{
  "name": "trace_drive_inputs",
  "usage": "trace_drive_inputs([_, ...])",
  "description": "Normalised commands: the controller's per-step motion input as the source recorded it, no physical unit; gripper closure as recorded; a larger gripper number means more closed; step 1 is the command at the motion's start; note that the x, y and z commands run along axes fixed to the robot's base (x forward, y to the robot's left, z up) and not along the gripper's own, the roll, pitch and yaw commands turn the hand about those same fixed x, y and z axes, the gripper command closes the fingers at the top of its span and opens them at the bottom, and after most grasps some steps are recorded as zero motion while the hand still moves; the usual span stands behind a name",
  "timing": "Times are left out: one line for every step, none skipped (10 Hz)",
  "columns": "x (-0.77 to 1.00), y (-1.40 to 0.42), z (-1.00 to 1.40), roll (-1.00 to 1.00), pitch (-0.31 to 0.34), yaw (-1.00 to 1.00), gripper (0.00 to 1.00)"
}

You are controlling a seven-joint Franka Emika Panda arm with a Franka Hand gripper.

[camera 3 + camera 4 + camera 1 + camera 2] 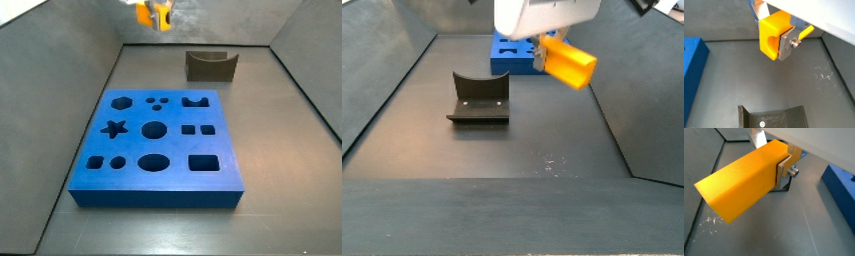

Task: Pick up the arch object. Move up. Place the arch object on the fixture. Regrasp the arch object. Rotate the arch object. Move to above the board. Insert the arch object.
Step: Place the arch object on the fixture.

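The claw (pixel 785 42) hangs high above the floor, its silver fingers (pixel 786 46) clamped on the arch (pixel 771 39), so the orange block rides in the air, touching nothing else. In a side view the arm's white housing sits at the top of the frame and the arch (pixel 569 62) sticks out sideways from the claw (pixel 543 55), tilted, well above the grey floor (pixel 489 150). From the opposite side the claw (pixel 155 14) with the arch (pixel 147 14) shows right at the upper edge, up beyond the fixture (pixel 210 66). One arch, one fixture, one board. The fixture (pixel 478 98) stands alone on the floor, its curved notch bare. The board (pixel 158 148) lies flat near the fixture, not touching it, and I count thirteen cut-outs in it, star and arch shape among them, all of them unfilled. In a wrist view the arch (pixel 744 180) fills part of the frame, with the board's blue edge (pixel 840 183) off to one side.
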Motion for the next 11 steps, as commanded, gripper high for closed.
trace_drive_inputs([-0.02, 0.01, 0.84, 0.11, 0.067, -0.01, 1.0])
trace_drive_inputs([-0.02, 0.01, 0.73, 0.12, 0.072, 0.0, 1.0])
trace_drive_inputs([-0.01, 0.01, 0.58, 0.13, 0.081, 0.01, 1.0])
trace_drive_inputs([-0.01, 0.0, 0.5, 0.13, 0.087, 0.01, 1.0])
trace_drive_inputs([0.0, 0.0, 0.35, 0.13, 0.093, 0.02, 1.0])
trace_drive_inputs([0.0, 0.0, 0.28, 0.12, 0.096, 0.02, 1.0])
trace_drive_inputs([1.0, -0.32, 0.21, -0.03, 0.119, -1.0, 1.0])
trace_drive_inputs([1.0, -0.32, 0.16, -0.04, 0.121, -1.0, 1.0])
trace_drive_inputs([1.0, -0.24, 0.11, -0.04, 0.141, -1.0, 1.0])
trace_drive_inputs([1.0, -0.17, 0.09, -0.05, 0.157, -1.0, 1.0])
trace_drive_inputs([1.0, -0.14, 0.07, -0.05, 0.17, -1.0, 1.0])
